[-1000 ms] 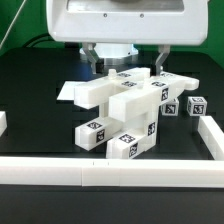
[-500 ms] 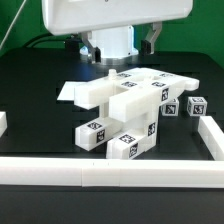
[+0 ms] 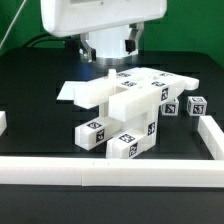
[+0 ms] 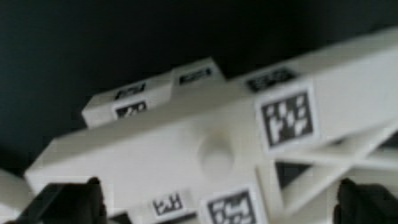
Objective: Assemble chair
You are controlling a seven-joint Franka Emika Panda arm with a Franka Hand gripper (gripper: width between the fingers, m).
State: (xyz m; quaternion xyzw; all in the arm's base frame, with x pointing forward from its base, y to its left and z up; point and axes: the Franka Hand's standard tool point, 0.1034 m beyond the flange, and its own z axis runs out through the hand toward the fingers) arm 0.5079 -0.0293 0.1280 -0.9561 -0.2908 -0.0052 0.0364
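Note:
The partly joined chair (image 3: 125,105) stands mid-table: glossy white tagged blocks and an X-braced frame stacked together. Two loose tagged cubes lie just to its right in the exterior view. My gripper (image 3: 107,52) hangs above and behind the chair, clear of it. In the wrist view the gripper (image 4: 217,200) is open. Its two dark fingers (image 4: 71,203) stand wide apart with nothing between them. The chair's tagged blocks (image 4: 214,130) fill the view below.
A long white rail (image 3: 110,170) runs along the front edge. Shorter white rails sit on the exterior view's right (image 3: 212,135) and left (image 3: 2,122). A corner of the marker board (image 3: 68,92) shows beside the chair on the left.
My gripper has shifted toward the exterior view's left. The chair and the cubes have not moved.

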